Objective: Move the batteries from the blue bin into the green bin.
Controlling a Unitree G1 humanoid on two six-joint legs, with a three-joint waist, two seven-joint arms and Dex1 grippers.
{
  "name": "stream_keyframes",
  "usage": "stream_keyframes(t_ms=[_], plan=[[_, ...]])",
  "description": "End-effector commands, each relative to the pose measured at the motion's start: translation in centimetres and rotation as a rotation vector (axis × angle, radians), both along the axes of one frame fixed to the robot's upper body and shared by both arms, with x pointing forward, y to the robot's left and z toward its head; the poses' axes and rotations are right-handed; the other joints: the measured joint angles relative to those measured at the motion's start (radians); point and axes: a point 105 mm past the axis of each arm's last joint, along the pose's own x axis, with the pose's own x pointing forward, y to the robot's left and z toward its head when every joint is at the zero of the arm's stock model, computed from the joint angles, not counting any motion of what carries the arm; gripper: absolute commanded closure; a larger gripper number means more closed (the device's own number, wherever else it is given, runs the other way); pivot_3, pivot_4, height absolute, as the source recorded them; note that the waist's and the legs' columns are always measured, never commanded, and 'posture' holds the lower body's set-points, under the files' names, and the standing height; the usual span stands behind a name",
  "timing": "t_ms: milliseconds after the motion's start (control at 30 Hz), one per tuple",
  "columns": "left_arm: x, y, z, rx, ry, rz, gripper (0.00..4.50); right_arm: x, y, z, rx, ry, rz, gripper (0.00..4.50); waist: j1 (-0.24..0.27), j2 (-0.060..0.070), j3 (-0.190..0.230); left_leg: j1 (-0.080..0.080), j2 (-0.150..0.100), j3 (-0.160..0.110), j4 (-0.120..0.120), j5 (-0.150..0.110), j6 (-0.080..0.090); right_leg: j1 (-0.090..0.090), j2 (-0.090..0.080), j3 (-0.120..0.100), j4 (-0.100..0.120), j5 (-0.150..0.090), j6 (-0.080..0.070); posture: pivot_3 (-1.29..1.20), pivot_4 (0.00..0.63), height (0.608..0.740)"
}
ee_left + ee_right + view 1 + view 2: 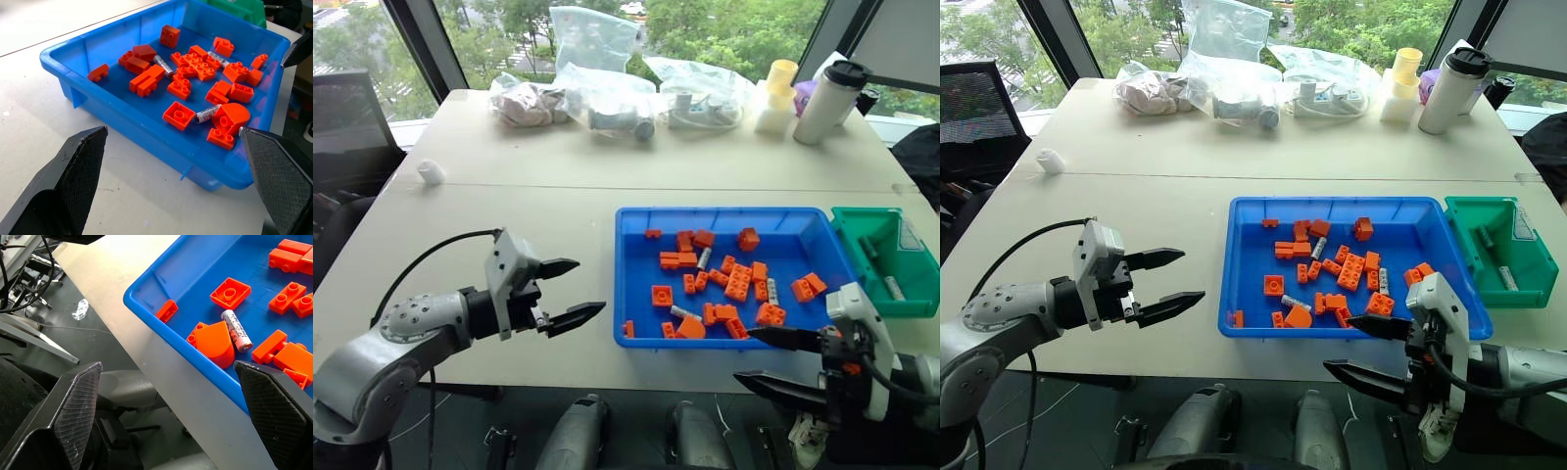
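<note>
Desk [538, 196], pale and matt, carries everything, with a seam running across it. The blue bin [636, 220], a wide shallow tray of glossy plastic with a raised rim, sits at about 4 o'clock on the desk, and the green bin [862, 220], smaller and deeper, stands just beside it at 3 o'clock. Along the far edge, at 12 o'clock, lie clear plastic bags [607, 88] with a white tumbler [827, 103] and a pale yellow cup [778, 93] to their right.

The left gripper [570, 291] hovers over bare desk at 9 o'clock of the blue bin, its tapered black fingers apart. The right gripper [783, 360] hangs at the bin's 5 o'clock corner, past the desk's near edge, fingers likewise wide apart and holding nothing.

Orange bricks [737, 282], studded and blocky, are scattered over the tray floor; one has a rounded top [215, 343]. Among them lie the batteries [704, 258], slim silver cylinders: three in the blue bin, and at least two [893, 287] in the green bin.

The head views give the whole layout. The left wrist view shows the textured fingertips [73, 181] and a battery touching the rounded brick. The right wrist view reveals print on that battery's casing [236, 330] and cables [24, 279] on the floor beneath the desk.
</note>
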Motion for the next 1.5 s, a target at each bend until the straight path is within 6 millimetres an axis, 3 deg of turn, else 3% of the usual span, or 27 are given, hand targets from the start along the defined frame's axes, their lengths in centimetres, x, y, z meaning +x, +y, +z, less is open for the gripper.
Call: stream_keyframes(t_ms=[33,600,800,1000,1133,1267,1333,1500], plan=[[0.0,0.0,0.9,0.004,-0.044,-0.005,0.0,0.0,0.3,0.4,0.002,-0.028,0.016,0.04,0.0,0.0,0.0,0.0,0.0,0.0,0.0,0.0,0.0,0.0,0.0,0.0,0.0,0.0,0.0,0.0,0.15,0.74],[0.5,0.1,1.1,0.0,-0.058,0.016,0.0,0.8,0.2,0.3,0.003,-0.047,0.013,0.04,0.0,0.0,0.0,0.0,0.0,0.0,0.0,0.0,0.0,0.0,0.0,0.0,0.0,0.0,0.0,0.0,0.15,0.74],[0.6,0.8,0.5,0.065,-0.041,-0.028,0.0,2.8,-0.8,1.9,0.012,-0.079,-0.071,0.04,-0.001,0.0,0.0,0.0,0.0,0.0,0.0,0.0,0.0,0.0,0.0,0.0,0.0,0.0,-0.001,0.0,0.15,0.74],[1.4,1.3,2.4,0.11,-0.042,-0.144,0.0,4.7,-1.0,4.6,-0.007,-0.222,-0.069,0.04,-0.001,0.0,0.001,0.0,0.0,0.0,0.0,0.0,0.0,0.0,0.0,0.0,0.0,0.0,-0.001,0.0,0.15,0.74],[1.1,1.1,3.3,0.18,-0.028,-0.288,0.0,7.1,-0.9,4.9,-0.102,-0.301,-0.04,0.04,-0.007,0.001,0.001,0.0,0.0,0.001,0.0,0.0,0.0,-0.001,0.0,0.0,0.0,0.0,-0.001,0.0,0.15,0.74],[0.5,0.2,3.3,0.239,-0.029,-0.42,0.0,8.7,1.7,3.9,-0.186,-0.271,0.184,0.04,-0.016,0.003,0.006,-0.002,0.0,0.002,0.0,0.0,0.0,-0.004,0.001,0.001,0.001,0.002,0.002,0.0,0.15,0.74],[0.5,-0.1,2.7,0.297,-0.046,-0.45,0.0,9.4,3.1,2.7,-0.245,-0.156,0.245,0.04,-0.029,0.004,0.006,-0.002,0.0,0.004,0.001,0.001,-0.001,-0.004,0.001,0.002,0.0,0.002,-0.001,0.0,0.15,0.74],[0.6,-0.4,2.5,0.317,-0.075,-0.445,0.0,11.4,4.6,1.8,-0.32,-0.097,0.257,0.04,-0.034,0.003,0.006,-0.003,0.001,0.003,-0.001,0.001,-0.001,-0.007,0.001,0.003,0.001,0.003,0.002,0.0,0.15,0.74]])
